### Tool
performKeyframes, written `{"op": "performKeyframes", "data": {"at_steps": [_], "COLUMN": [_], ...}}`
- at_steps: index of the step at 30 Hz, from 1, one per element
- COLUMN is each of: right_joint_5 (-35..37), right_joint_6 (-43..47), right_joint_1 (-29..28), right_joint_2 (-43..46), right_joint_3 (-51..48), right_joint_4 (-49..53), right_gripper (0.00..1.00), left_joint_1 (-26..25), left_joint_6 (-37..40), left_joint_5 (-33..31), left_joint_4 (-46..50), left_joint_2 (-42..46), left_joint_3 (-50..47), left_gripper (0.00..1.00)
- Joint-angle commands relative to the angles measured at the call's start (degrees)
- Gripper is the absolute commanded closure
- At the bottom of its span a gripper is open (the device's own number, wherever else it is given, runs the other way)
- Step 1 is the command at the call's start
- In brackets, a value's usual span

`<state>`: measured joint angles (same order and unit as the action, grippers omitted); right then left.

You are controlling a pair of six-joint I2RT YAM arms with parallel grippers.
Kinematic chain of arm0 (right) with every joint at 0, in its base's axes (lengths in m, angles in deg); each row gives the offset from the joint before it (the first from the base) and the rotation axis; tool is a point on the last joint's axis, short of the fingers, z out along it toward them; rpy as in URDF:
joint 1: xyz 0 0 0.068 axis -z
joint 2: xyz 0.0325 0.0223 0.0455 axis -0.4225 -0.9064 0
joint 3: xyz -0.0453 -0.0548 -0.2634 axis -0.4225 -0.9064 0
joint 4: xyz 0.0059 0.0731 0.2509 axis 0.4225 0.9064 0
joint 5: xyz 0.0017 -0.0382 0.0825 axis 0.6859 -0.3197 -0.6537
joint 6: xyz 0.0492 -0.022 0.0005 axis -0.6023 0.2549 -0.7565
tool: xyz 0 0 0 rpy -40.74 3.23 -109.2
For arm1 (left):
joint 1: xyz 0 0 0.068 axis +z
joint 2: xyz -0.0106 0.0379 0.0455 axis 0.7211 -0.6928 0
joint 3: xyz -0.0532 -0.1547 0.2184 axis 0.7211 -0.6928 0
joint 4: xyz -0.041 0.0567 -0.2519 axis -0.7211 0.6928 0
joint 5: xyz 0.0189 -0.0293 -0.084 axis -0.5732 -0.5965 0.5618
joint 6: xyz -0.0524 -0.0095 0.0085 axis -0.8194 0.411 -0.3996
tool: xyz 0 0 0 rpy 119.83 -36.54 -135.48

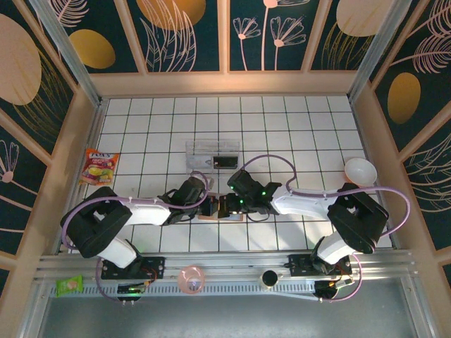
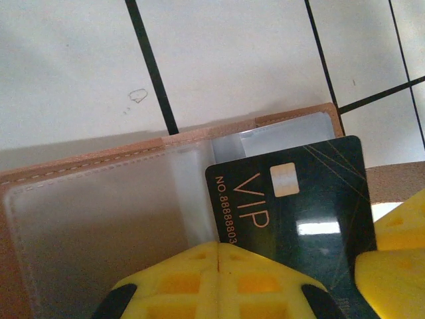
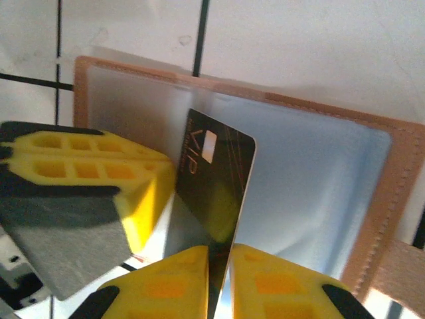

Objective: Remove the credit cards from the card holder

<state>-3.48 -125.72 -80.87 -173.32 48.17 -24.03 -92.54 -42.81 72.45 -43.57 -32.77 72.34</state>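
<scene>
My left jaws, pressed together, hang low over the open wallet (image 2: pixel 99 199) on the counter (image 2: pixel 232 60). My right jaws are slightly open around the black card (image 2: pixel 312 199) at its near edge; its far edge stands free.

The top camera, high behind both arms (image 1: pixel 148 210), looks down over the whole tabletop (image 1: pixel 296 120). Wrist cameras sit close behind the left pincer (image 2: pixel 218 256) and right pincer (image 3: pixel 219 259), facing forward and down; both share the open card holder (image 2: pixel 86 219) and black card (image 2: pixel 299 206) just ahead.
</scene>
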Motion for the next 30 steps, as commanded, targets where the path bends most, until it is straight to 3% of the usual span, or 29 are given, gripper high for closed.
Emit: {"op": "performKeyframes", "data": {"at_steps": [1, 8, 13, 24, 27, 30], "right_joint_5": [-2.1, -2.3, -1.0, 2.2, 4.9, 6.8], "right_joint_6": [0.6, 0.8, 2.1, 19.3, 27.0, 36.0], "right_joint_1": [-0.1, 1.0, 1.3, 1.7, 1.8, 2.8], "right_joint_2": [-0.6, -0.8, -1.0, 16.9, 18.4, 17.9], "right_joint_3": [-0.8, -1.4, -1.1, 0.2, 4.4, 8.7], "right_joint_4": [-5.0, -6.1, -4.0, -0.1, 1.4, 1.5], "right_gripper": [0.82, 0.81, 0.99, 1.00, 1.00, 1.00], "left_joint_1": [-0.1, -0.1, -0.1, -0.2, -0.2, -0.1], "left_joint_6": [-0.2, -0.2, 0.3, 1.7, 1.6, 1.2], "left_joint_5": [2.1, 2.2, 2.0, 2.6, 2.6, 0.7], "left_joint_4": [-0.1, -0.1, 0.2, 1.2, 2.5, 4.8], "left_joint_2": [-2.0, -2.0, -1.9, -0.4, 2.0, 7.1], "left_joint_3": [0.0, 0.0, 0.2, 1.5, 2.3, 2.4], "left_gripper": [1.00, 1.00, 1.00, 1.00, 0.94, 0.74]}}
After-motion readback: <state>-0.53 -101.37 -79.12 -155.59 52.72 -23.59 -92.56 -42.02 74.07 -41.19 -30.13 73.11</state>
